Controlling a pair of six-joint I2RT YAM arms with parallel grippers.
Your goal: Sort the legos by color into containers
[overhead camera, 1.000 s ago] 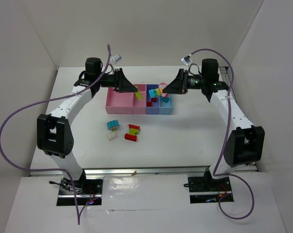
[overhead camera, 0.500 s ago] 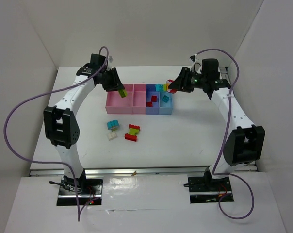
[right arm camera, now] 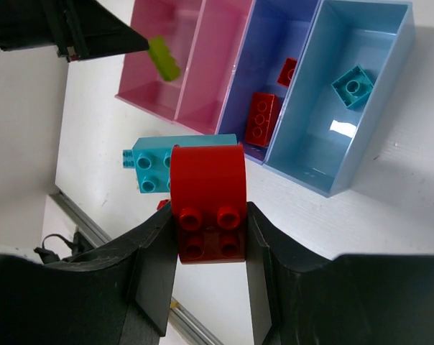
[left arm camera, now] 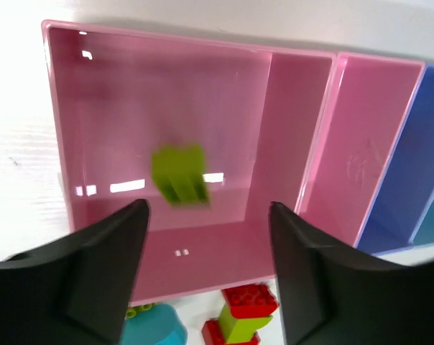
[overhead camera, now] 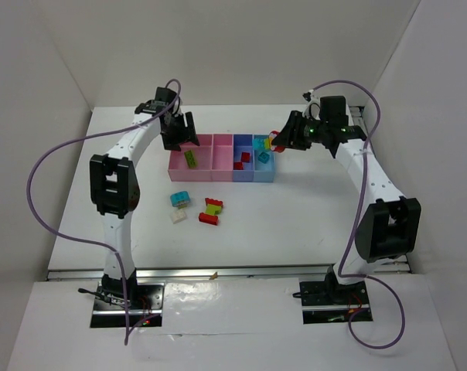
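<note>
Your left gripper (left arm camera: pixel 206 213) stands wide open over the leftmost pink plastic bin (left arm camera: pixel 95 93); one yellow-green brick (left arm camera: pixel 179 175) shows inside it, blurred. Your right gripper (right arm camera: pixel 208 215) clamps a red rounded brick (right arm camera: pixel 206 180) near the light blue bin (right arm camera: pixel 375 43), which holds one teal brick (right arm camera: pixel 352 86). The dark blue bin (right arm camera: pixel 274 36) holds two red bricks (right arm camera: pixel 261 118).

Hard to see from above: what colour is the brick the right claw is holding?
Red. The brick shows best in the right wrist view.
</note>
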